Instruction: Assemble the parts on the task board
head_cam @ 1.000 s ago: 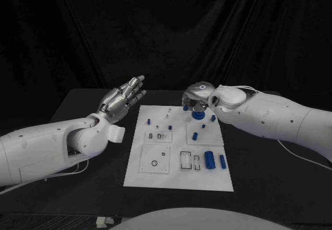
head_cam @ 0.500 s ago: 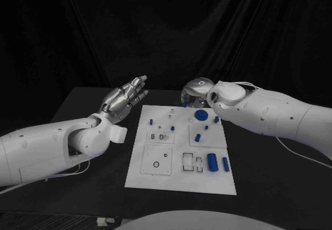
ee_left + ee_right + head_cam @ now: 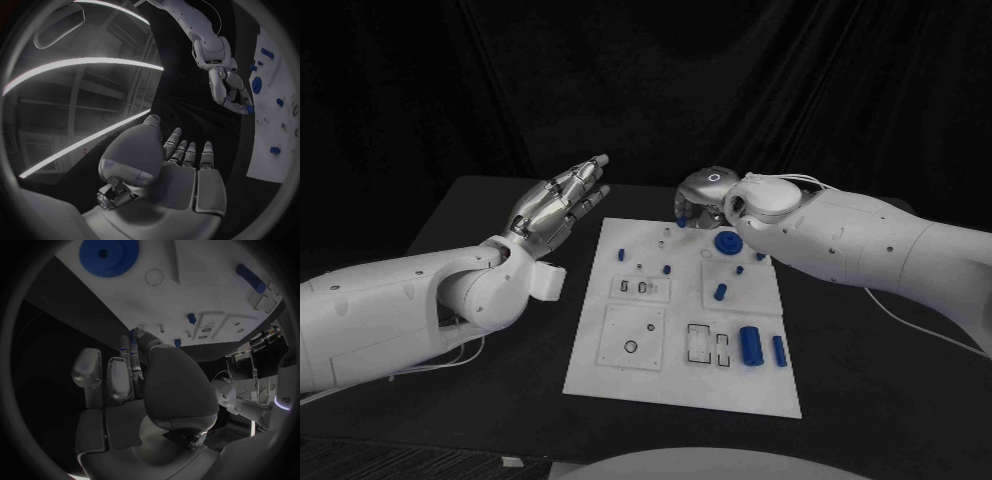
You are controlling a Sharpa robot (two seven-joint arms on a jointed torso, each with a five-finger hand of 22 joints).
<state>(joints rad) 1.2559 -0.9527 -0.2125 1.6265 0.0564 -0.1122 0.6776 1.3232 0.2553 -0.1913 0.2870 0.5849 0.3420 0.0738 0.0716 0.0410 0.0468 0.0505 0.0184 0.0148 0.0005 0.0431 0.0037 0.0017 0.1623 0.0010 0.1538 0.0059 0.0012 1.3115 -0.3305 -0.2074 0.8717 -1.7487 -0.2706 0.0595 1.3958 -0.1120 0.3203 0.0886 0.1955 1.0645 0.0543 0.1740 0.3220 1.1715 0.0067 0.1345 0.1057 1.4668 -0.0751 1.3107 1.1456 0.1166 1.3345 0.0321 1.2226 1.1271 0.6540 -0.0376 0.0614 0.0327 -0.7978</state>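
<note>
The white task board (image 3: 682, 320) lies mid-table with several blue parts on it. A blue gear (image 3: 727, 242) sits near its far edge, and a blue cylinder (image 3: 750, 346) and bar (image 3: 779, 350) lie near its front right. My right hand (image 3: 701, 205) hovers at the board's far edge, just behind the gear, and pinches a small blue part (image 3: 249, 109) at its fingertips. The right wrist view shows the gear (image 3: 108, 256) and the board (image 3: 206, 290) beyond the curled fingers (image 3: 128, 365). My left hand (image 3: 560, 205) is raised left of the board, flat and holding nothing.
Small blue pegs (image 3: 720, 292) stand in the board's middle rows. Rectangular and round cut-outs (image 3: 630, 345) mark its front half. Black table surface (image 3: 473, 400) surrounds the board, with dark curtain behind.
My right hand has drawn back off the blue gear toward the far edge, so the gear now shows whole. The head camera has shifted slightly. The left hand stays put.
</note>
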